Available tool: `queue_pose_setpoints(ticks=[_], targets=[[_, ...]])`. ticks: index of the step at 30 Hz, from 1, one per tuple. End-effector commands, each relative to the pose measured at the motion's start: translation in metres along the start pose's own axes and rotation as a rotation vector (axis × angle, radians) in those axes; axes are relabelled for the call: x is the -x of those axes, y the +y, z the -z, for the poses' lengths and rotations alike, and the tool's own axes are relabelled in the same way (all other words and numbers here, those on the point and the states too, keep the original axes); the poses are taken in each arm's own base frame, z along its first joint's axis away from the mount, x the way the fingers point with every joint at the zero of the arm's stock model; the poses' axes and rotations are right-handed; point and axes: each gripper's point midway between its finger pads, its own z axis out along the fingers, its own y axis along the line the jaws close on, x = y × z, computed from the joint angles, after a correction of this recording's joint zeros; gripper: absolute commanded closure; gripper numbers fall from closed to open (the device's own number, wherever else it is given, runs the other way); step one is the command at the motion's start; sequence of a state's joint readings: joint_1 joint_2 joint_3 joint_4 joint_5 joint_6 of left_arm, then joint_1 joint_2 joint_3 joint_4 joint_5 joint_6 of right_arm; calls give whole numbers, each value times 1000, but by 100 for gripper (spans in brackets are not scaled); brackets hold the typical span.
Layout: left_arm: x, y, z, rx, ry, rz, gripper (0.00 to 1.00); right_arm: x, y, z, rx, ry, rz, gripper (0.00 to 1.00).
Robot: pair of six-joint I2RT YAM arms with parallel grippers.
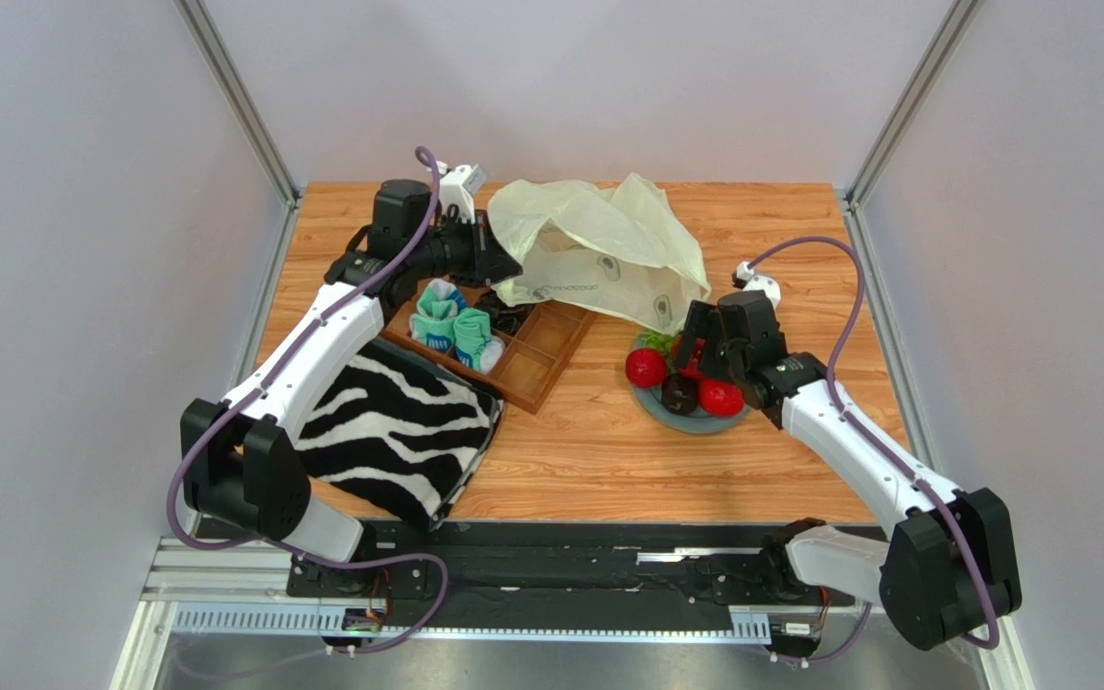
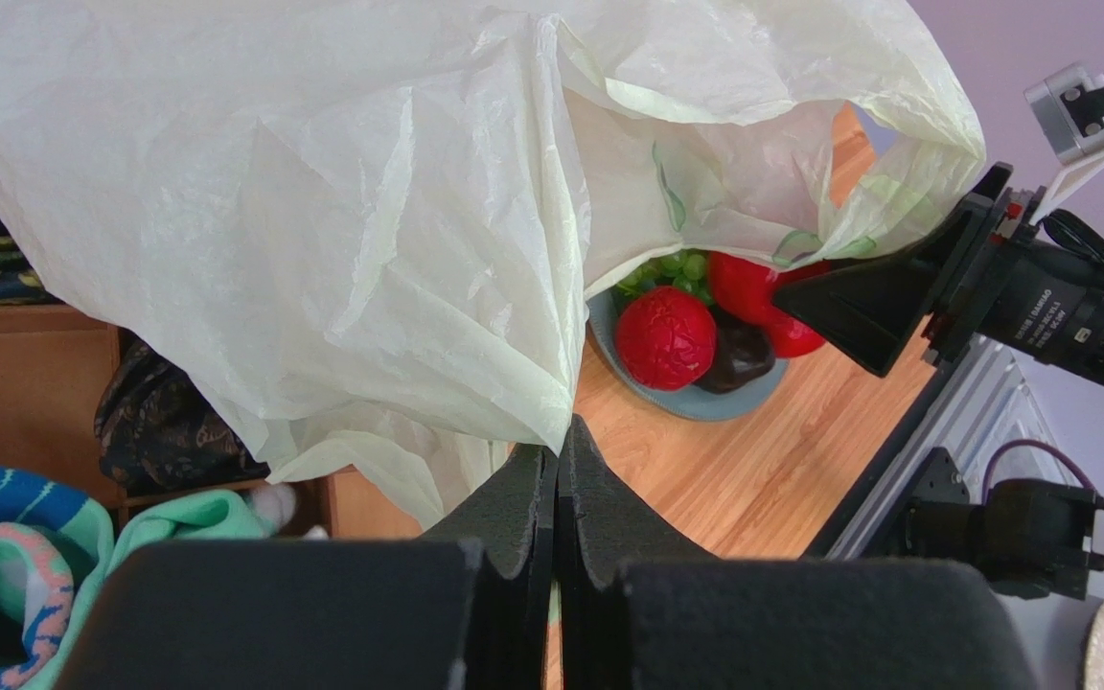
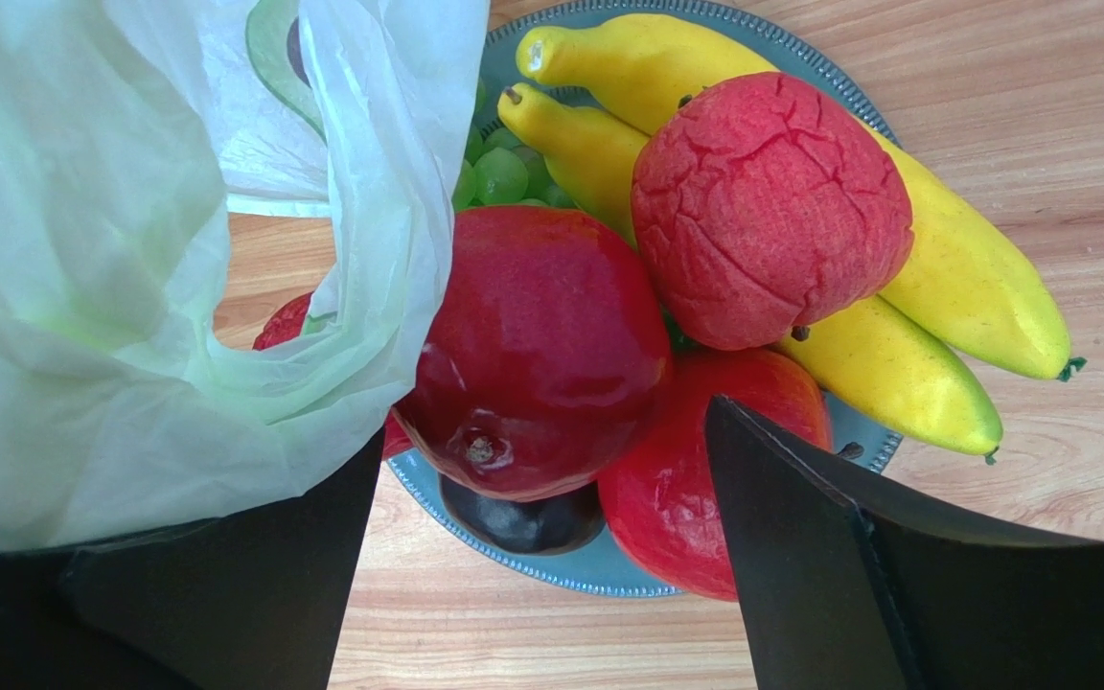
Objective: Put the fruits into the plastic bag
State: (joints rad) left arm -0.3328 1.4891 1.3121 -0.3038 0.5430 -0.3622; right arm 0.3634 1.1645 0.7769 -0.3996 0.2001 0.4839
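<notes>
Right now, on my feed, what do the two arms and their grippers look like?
The left arm and right arm both have white links with bulky black joints and bases. A purple cable loops along each one. The left gripper and right gripper carry matte black, wedge-shaped fingers. No sleeves or covers are visible.

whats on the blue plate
Visible: red fruits, yellow bananas, green grapes and a dark fruit. The plastic bag hides one side of the plate.
</notes>
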Motion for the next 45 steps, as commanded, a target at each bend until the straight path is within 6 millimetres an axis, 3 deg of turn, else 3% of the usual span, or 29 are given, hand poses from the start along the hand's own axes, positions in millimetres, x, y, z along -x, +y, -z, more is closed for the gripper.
queue_pose_setpoints(ticks=[1, 15, 22, 27, 32, 36, 45], targets=[[26, -18, 13, -43, -63, -42, 100, 23, 8, -1, 6, -74, -35, 13], [24, -18, 11, -49, -56, -36, 100, 20, 12, -12, 17, -69, -32, 19], [24, -19, 11, -51, -55, -34, 100, 20, 10, -10, 11, -71, -32, 43], [24, -19, 11, -52, -55, -34, 100, 24, 10, -4, 19, -87, -32, 51], [23, -18, 11, -51, -51, -34, 100, 33, 20, 15, 81, -106, -36, 57], [24, -18, 11, -50, -54, -34, 100, 45, 38, 48, 191, -148, -42, 60], [24, -19, 11, -53, -54, -33, 100, 38, 74, 89, 384, -148, -17, 63]])
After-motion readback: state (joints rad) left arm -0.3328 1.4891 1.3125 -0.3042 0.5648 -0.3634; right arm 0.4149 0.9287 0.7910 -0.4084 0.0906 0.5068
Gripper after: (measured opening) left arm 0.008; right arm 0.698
